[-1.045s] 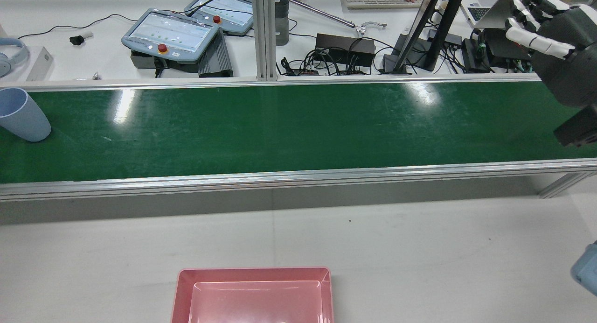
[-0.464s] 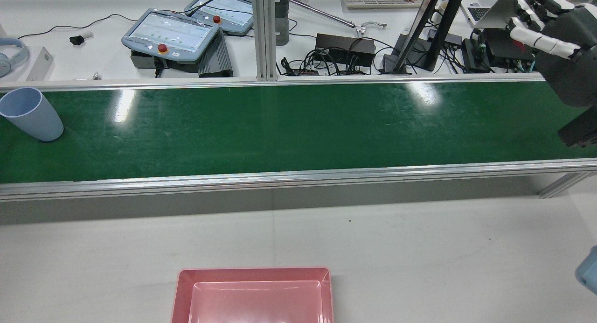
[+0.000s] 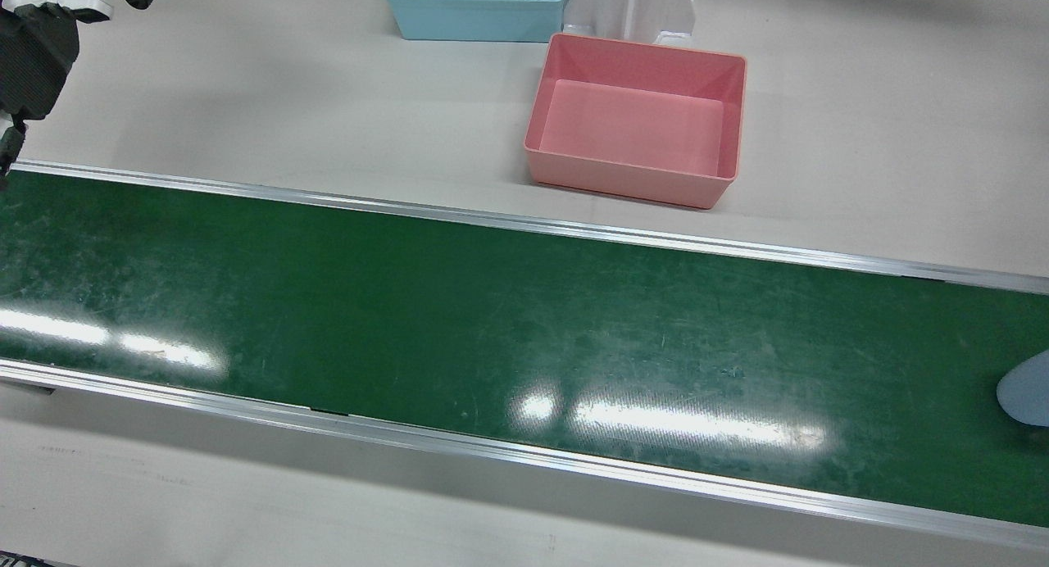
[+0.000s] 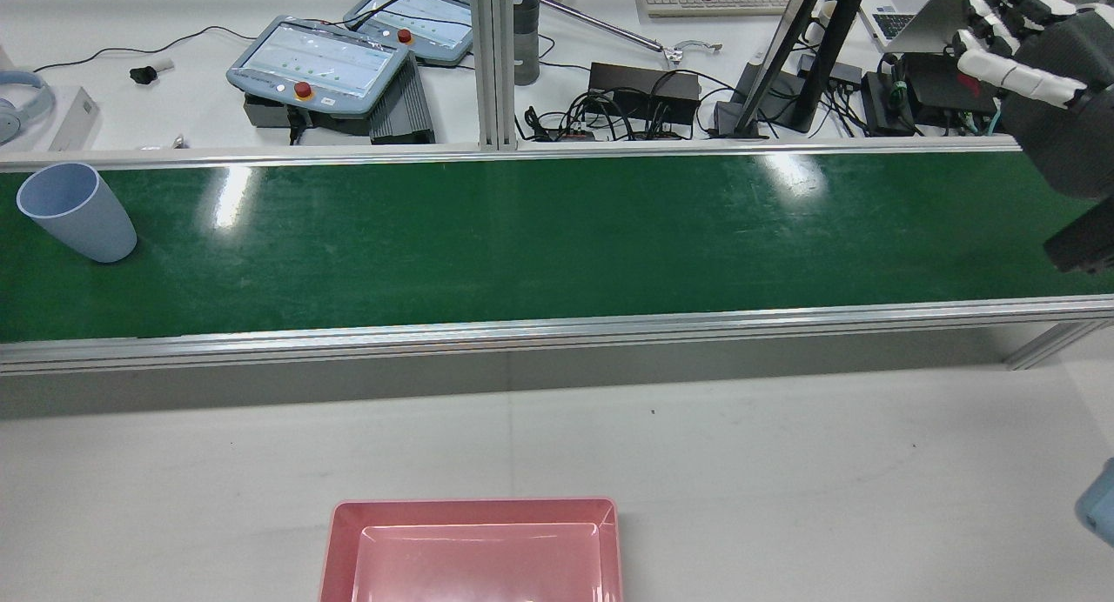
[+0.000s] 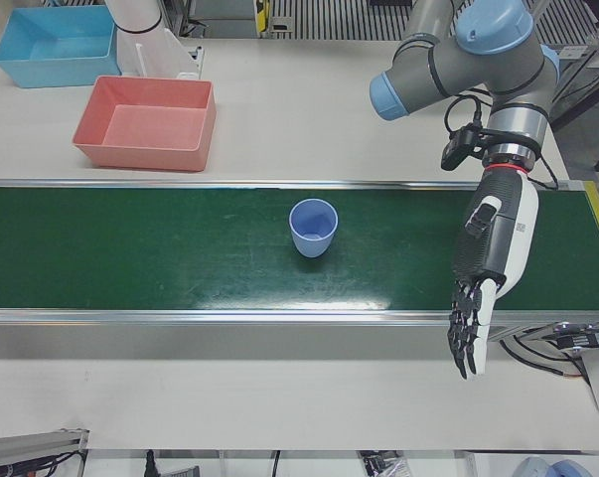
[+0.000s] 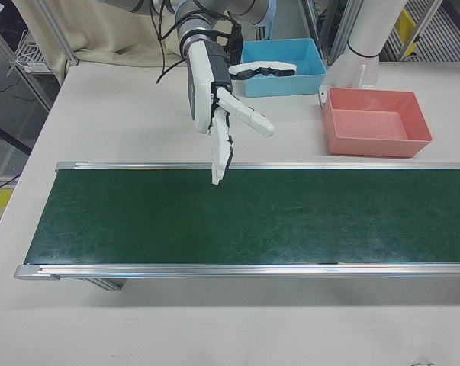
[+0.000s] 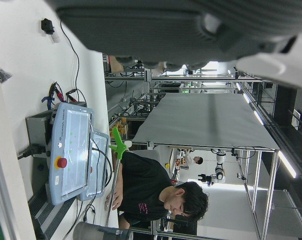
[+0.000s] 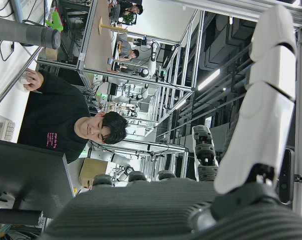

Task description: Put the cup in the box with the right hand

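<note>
A light blue cup (image 4: 77, 212) stands upright on the green conveyor belt (image 4: 557, 237) at its far left end in the rear view. It also shows in the left-front view (image 5: 313, 228) and at the front view's right edge (image 3: 1026, 399). The empty pink box (image 4: 474, 513) sits on the white table before the belt, also in the front view (image 3: 623, 174). My right hand (image 4: 1040, 84) is open and empty, raised above the belt's right end, far from the cup; it shows in the right-front view (image 6: 218, 114). My left hand (image 5: 483, 268) is held open, fingers nearly level, beside the cup's end of the belt.
A blue box (image 3: 475, 10) and a white pedestal (image 3: 631, 10) stand behind the pink box. Beyond the belt lie teach pendants (image 4: 318, 63), cables, a monitor stand (image 4: 801, 54) and an aluminium post (image 4: 492, 63).
The cup has travelled along the belt toward the middle, to the right in the rear view. My right hand has drifted slightly up and right.
</note>
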Robot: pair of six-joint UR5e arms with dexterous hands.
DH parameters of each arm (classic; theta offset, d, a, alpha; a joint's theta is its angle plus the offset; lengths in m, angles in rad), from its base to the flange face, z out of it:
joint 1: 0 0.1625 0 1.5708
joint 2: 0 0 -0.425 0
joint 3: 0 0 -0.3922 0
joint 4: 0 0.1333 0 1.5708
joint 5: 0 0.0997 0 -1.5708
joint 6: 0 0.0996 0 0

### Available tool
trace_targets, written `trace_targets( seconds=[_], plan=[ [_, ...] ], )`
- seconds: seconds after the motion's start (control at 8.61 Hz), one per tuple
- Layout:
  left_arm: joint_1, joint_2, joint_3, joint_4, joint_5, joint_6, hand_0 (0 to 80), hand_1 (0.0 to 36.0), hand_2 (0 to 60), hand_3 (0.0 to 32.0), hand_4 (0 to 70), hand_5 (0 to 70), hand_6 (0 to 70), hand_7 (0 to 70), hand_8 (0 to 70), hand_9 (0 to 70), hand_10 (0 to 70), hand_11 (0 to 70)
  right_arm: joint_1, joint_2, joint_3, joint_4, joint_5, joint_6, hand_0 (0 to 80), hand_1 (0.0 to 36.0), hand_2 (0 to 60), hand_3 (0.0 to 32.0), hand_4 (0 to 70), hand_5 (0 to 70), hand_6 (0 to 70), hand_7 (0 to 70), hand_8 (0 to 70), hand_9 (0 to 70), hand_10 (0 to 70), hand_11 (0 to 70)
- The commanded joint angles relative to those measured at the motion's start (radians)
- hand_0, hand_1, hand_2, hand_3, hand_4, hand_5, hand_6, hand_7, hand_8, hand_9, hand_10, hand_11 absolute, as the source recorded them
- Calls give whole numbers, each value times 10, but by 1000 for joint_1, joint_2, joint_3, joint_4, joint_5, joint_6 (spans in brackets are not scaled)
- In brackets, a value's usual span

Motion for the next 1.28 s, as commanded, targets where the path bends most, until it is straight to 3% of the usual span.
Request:
trace_targets(
  seconds=[0.0, 1.16],
  plan=[
    [0, 0, -2, 2, 0, 0, 0, 0, 0, 0, 0, 0, 0, 0, 0, 0, 0, 0, 0, 1, 1, 0, 0, 0, 495, 221, 130, 0, 0, 50, 0, 0, 0, 0, 0, 0],
    [0, 0, 0, 0, 0, 0, 0, 0, 0, 0, 0, 0, 0, 0, 0, 0, 0, 0, 0, 1, 1, 0, 0, 2, 503, 223, 107, 0, 0, 53, 0, 0, 0, 0, 0, 0]
  ],
)
